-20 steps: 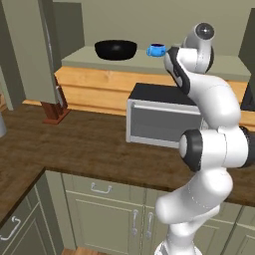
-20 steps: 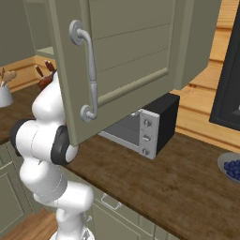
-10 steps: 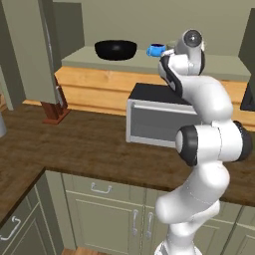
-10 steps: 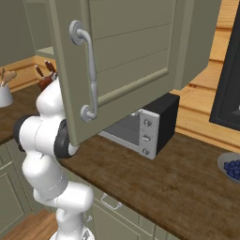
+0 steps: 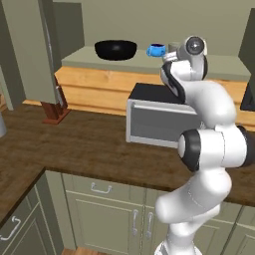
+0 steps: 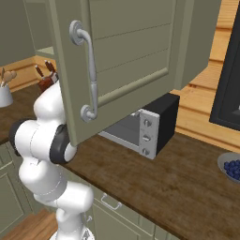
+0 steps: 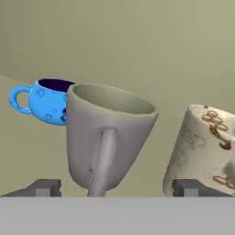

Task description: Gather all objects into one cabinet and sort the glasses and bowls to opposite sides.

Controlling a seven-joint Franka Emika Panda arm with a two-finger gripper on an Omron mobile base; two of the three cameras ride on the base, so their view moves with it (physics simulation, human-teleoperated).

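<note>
In the hand view my gripper [image 7: 117, 188] is open, one fingertip [image 7: 43, 187] on each side of the grey mug [image 7: 108, 133], with a gap on both sides. The mug stands upright on the cabinet floor [image 7: 27, 151]. The cream patterned cup [image 7: 206, 147] is just right of it. The small blue cup [image 7: 43, 101] sits behind it to the left. From the left base view, the big black bowl [image 5: 115, 50] and the blue cup [image 5: 156, 50] rest on the cabinet shelf [image 5: 224, 64], with my hand at the shelf right of the blue cup.
The open cabinet door [image 6: 131, 56] with its grey bar handle [image 6: 89, 70] hangs over my arm. A microwave [image 5: 154, 124] sits on the wooden counter [image 5: 74, 144] under the shelf. A knife block [image 5: 52, 107], a white utensil holder [image 6: 4, 93] and a dish of blueberries [image 6: 232, 166] also stand on the counter.
My hand has shifted a little to the left along the shelf, toward the blue cup. The bowl and the cup have not moved.
</note>
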